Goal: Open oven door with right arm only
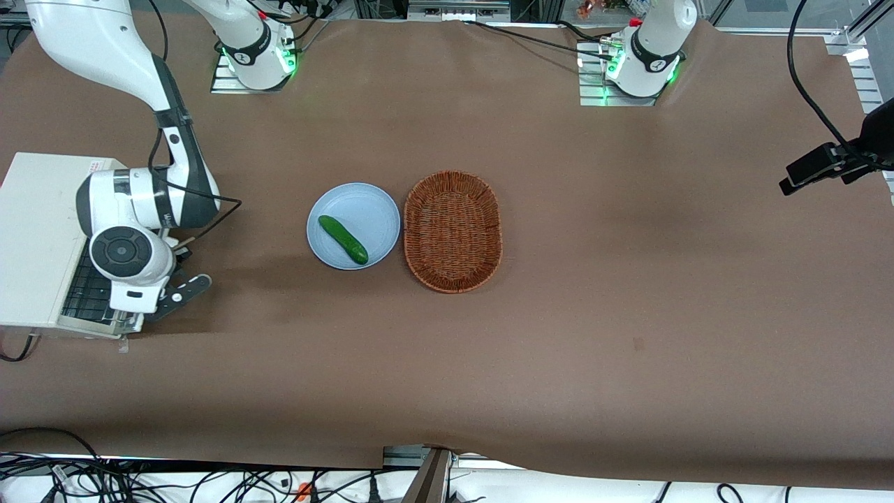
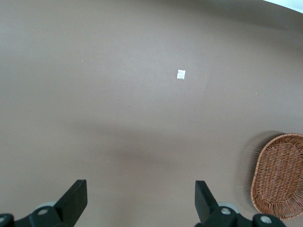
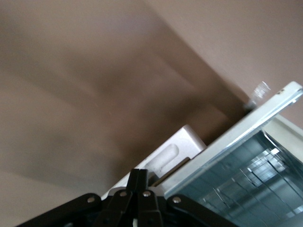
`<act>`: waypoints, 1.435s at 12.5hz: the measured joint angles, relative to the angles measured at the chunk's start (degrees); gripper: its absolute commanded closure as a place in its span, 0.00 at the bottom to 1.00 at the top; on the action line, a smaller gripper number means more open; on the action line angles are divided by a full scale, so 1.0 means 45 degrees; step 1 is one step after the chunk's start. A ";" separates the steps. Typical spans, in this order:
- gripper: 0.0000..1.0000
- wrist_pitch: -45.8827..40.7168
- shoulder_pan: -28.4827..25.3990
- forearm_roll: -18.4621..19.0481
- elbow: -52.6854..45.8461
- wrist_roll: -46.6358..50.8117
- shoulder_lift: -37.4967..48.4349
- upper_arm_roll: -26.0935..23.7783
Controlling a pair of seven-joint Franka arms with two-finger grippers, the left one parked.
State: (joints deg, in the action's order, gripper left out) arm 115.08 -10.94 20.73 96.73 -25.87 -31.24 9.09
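Note:
The cream toaster oven [image 1: 38, 237] stands at the working arm's end of the table. The oven door [image 1: 87, 290] hangs part open, tilted out from the oven, with its dark glass and grid showing. In the right wrist view its shiny metal inner frame and glass [image 3: 236, 175] run diagonally, with a cream edge piece [image 3: 173, 153] beside them. The right arm [image 1: 133, 209] reaches over the oven, wrist above the door. My gripper [image 3: 140, 174] is at the door's cream edge, fingers pressed together with nothing between them. In the front view the wrist hides the fingers.
A light blue plate [image 1: 377, 209] with a green cucumber [image 1: 343, 239] sits mid-table. A brown wicker basket [image 1: 452, 230] lies beside it and also shows in the left wrist view [image 2: 279, 177]. A black gripper [image 1: 831, 164] hangs at the parked arm's end.

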 measured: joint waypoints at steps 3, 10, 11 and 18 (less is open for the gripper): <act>1.00 0.0811 0.0012 -0.0661 0.0008 0.0151 -0.0705 -0.0075; 1.00 0.2087 0.0588 -0.3115 -0.0139 0.0420 -0.1892 -0.0070; 1.00 0.2077 0.0626 -0.3390 -0.0168 0.0812 -0.1905 -0.0036; 1.00 -0.1058 0.0787 -0.5778 -0.0585 0.3737 -0.1821 0.0500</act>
State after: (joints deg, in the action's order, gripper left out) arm 110.32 -7.40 -5.27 94.10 -9.05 -39.43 11.34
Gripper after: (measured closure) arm 0.991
